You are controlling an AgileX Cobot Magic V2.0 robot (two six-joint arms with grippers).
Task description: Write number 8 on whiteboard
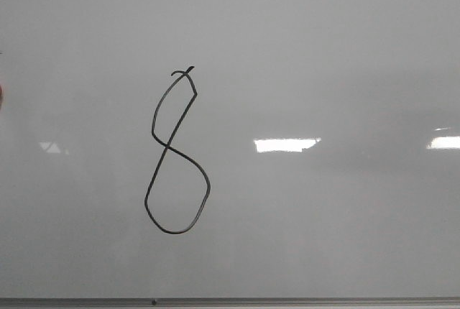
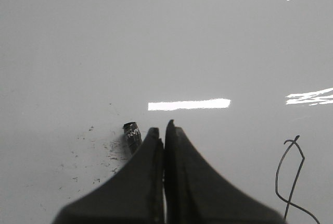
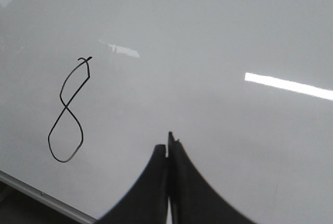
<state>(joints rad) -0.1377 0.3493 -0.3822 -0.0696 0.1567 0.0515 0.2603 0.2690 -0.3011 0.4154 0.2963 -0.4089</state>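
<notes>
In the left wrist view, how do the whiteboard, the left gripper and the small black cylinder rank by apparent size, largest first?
1. The whiteboard fills the whole view.
2. The left gripper; it sits nearest the camera, which inflates its apparent size.
3. The small black cylinder, beside the gripper's fingertips.

Open whiteboard (image 1: 323, 50) around number 8 (image 1: 176, 154)
</notes>
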